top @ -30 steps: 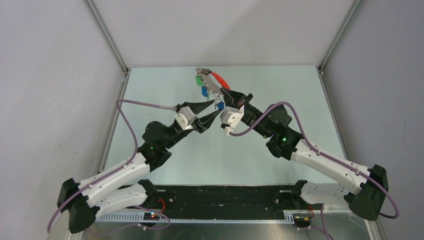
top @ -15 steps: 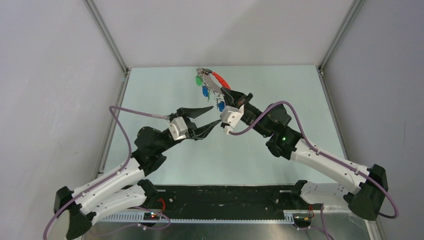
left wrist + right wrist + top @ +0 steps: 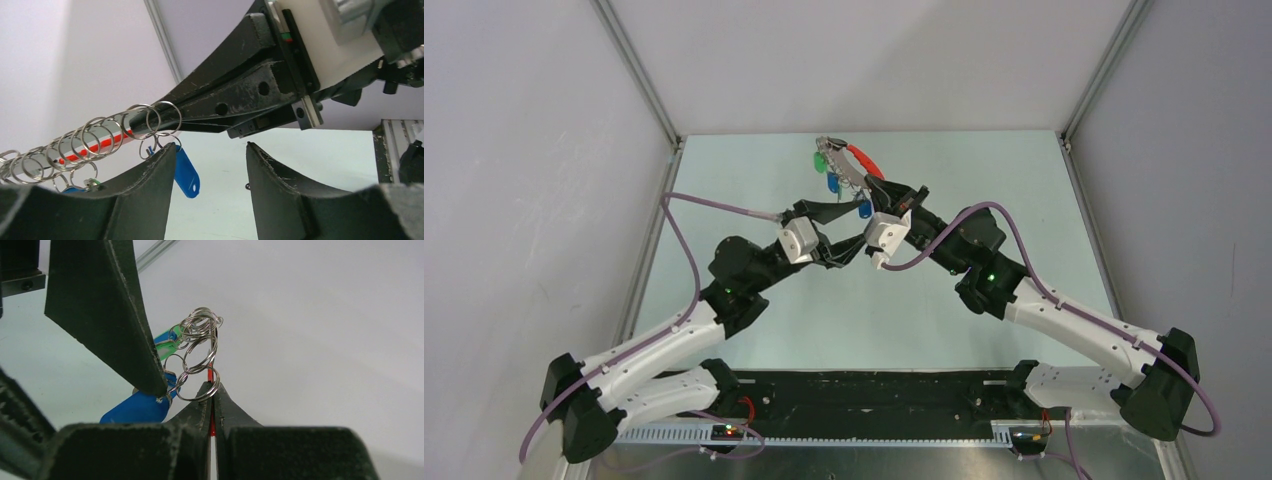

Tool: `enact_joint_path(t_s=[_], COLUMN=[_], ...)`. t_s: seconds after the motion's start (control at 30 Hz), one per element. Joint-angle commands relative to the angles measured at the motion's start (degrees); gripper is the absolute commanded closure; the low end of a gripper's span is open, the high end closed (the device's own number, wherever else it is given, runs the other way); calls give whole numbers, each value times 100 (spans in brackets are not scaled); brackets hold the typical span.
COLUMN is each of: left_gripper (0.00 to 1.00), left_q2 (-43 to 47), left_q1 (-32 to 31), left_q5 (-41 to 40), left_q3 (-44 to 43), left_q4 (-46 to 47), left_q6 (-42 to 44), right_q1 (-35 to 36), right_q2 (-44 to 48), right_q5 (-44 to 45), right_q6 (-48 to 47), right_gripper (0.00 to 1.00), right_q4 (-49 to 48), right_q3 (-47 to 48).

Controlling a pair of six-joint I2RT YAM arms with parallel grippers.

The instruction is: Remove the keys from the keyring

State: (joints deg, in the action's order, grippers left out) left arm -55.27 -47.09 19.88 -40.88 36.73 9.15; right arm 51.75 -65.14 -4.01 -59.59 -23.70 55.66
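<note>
Looks like the grab-one-key step. Needs a clean pinch on a single tag, not on the ring chain. Aim the left end effector (image 3: 210, 150) at the flat of the lowest blue-tagged key (image 3: 186, 172) and centre the tag in the gap before closing across its faces. Then work it round the split ring's wind rather than yanking straight off, which would probably just drag the whole bunch. Anchor hard with the right end effector (image 3: 212, 390); that thin loop looks easy to slip on.

Shows the right end effector pressed together at its tips on the keyring (image 3: 200, 335), pinching the red loop (image 3: 859, 160), with the bunch held up off the table (image 3: 754, 180). Shows the left end effector spread wide, gripping nothing. In the left wrist view, puts the blue tag just beside the inner face of one finger (image 3: 145, 200), at the edge of the gap, off-centre. In the right wrist view, puts that fingertip touching or nearly touching the small ring above the tag; cannot tell which. Leaves the green-tagged key (image 3: 820, 160) and the second blue-tagged key (image 3: 832, 184) further up the chain, apart from both end effectors.
</note>
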Motion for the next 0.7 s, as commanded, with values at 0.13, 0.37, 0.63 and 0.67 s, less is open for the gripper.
enact_joint_path(t_s=[0.13, 0.37, 0.63, 0.67], left_gripper=[41, 42, 42, 43], left_q2=[-30, -45, -89, -125], left_q1=[-15, -20, -16, -13], left_q5=[-567, -811, -743, -702], left_q3=[-275, -236, -267, -278], left_q4=[166, 162, 155, 140], left_q6=[193, 286, 341, 324], right_q1=[-11, -17, -34, -34], right_q2=[35, 19, 36, 36], right_q5=[-60, -55, -66, -65], right_q6=[45, 41, 43, 43], right_gripper=[100, 100, 100, 100], right_q4=[-356, -303, -279, -281], right_q3=[323, 327, 323, 323])
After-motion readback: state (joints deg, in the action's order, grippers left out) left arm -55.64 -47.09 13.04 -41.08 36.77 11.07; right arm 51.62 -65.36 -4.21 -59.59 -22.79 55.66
